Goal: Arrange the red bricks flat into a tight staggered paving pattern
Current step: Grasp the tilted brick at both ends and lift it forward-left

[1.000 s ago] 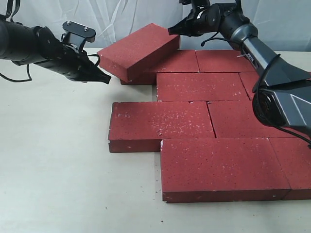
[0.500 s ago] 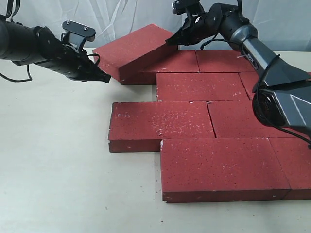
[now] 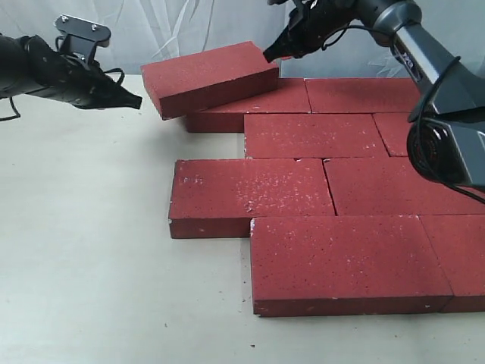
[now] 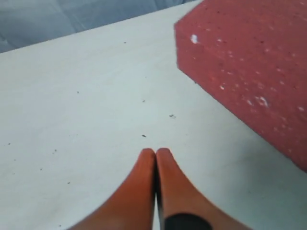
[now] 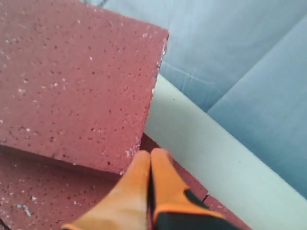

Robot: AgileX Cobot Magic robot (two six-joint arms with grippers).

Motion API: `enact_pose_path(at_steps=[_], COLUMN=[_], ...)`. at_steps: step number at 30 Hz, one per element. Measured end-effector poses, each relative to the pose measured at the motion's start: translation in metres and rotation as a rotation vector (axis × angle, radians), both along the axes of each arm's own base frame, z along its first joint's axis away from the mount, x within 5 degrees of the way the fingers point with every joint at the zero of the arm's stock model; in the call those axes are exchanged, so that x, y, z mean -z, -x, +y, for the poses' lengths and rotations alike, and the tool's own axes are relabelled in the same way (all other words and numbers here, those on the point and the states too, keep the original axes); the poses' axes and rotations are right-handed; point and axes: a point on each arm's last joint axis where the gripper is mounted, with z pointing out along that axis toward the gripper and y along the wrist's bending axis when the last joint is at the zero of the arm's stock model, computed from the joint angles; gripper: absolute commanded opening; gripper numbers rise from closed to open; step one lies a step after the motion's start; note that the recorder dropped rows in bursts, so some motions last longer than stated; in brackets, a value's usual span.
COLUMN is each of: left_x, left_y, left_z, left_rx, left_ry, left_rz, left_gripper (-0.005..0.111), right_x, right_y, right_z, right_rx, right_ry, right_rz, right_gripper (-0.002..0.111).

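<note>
Left claw point(image 3: 135, 101) has its orange fingers point(image 4: 144, 177) pressed together on nothing. Its arm stretches nearly level from the left above the pale surface point(image 3: 91, 265), the tip pointing at the tilted brick point(image 3: 210, 78) but apart from it. Right claw point(image 3: 267, 54), likewise pinched empty, slants down from an arm arched over the back row to that brick's far corner; contact is unclear. The tilted brick leans on the red bricks point(image 3: 250, 193), which lie flat in staggered rows.
</note>
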Motion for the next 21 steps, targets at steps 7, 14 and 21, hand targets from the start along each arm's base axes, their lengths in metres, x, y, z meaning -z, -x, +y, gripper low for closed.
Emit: enact_pose_path(at_steps=[7,14,21], left_x=[-0.014,-0.010,0.010], left_y=[-0.025,-0.049,-0.054], left_z=[-0.001,-0.011,-0.013], left_rx=[0.005,0.032,0.021], left_ry=[0.062,0.135,0.155], left_rz=[0.033,0.102,0.141], left_gripper=[0.000,0.000,0.000], right_x=[0.008,0.042,0.041], right_y=[-0.010,-0.016,-0.015], right_z=[0.000,0.003,0.010], right_rx=[0.048,0.066,0.059], right_ry=[-0.025,-0.030,-0.047], right_rz=[-0.074,-0.063,-0.069], right_gripper=[-0.001,-0.001,-0.001])
